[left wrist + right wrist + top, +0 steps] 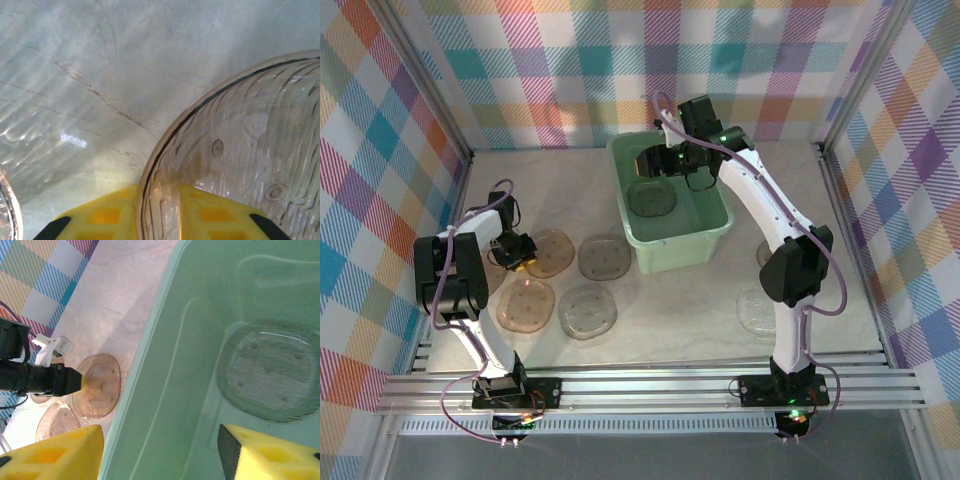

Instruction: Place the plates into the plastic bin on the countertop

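Left hand: the left hand (523, 258) is closing on the rim of an amber translucent rounded-square plate (548, 252). In the left wrist view its yellow fingers (95, 217) sit close together with the rim (160, 200) between them.
Surface: the beige marbled stone-look surface (690, 320) carries that plate left of centre.
Loose plates: a smoky clear plate (603, 256) lies just right of the amber one. A pinkish amber plate (526, 303) and a clear ribbed plate (588, 311) lie side by side nearer the arm bases.
Bin: the pale mint-green rectangular plastic bin (685, 250) stands right of centre, toward the plaid back wall (620, 70).
Plate in bin: one smoky grey plate (267, 372) lies flat on the bin floor.
Right hand: the right hand (665, 162) hangs over the bin's far end, released. Its yellow fingers (50, 455) are spread wide with nothing between them.
Far right: a clear round-cornered plate (757, 308) lies on the surface beside the right arm (790, 270), partly hidden by it.
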`<state>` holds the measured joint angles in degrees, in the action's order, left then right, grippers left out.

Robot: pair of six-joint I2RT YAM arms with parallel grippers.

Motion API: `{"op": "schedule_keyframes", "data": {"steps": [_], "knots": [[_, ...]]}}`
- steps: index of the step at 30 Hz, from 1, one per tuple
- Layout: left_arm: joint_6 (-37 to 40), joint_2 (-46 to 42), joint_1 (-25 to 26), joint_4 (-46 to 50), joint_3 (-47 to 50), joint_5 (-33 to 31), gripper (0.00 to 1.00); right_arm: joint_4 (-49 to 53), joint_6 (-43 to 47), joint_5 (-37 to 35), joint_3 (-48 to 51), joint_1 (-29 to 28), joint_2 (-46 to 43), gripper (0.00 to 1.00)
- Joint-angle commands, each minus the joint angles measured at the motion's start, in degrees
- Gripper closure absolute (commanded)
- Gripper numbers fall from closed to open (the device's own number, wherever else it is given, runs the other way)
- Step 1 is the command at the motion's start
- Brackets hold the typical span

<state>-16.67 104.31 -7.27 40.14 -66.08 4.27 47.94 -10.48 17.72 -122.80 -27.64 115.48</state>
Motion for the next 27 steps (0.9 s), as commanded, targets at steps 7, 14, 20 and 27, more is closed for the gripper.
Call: {"op": "schedule_keyframes", "data": {"steps": [7, 14, 20, 27], "knots": [[0.5, -1.3, -0.2, 0.6, -0.6, 0.6, 0.88, 1.0, -1.5, 1.7, -1.0, 0.1, 0.2, 0.37], [-0.5, -3.8, -0.2, 0.6, -1.5, 2.0, 0.96, -0.1, -2.1, 2.5, -0.6, 0.0, -0.1, 0.36], [-1.4, -5.8, -0.2, 0.0, -2.3, 3.0, 1.0, -0.1, -2.3, 1.8, -0.8, 0.0, -0.3, 0.32], [-2.7, -10.7, -0.1, -0.9, -4.3, 5.3, 1.0, 0.0, -2.9, 0.4, -1.9, 0.1, -0.3, 0.25]]}}
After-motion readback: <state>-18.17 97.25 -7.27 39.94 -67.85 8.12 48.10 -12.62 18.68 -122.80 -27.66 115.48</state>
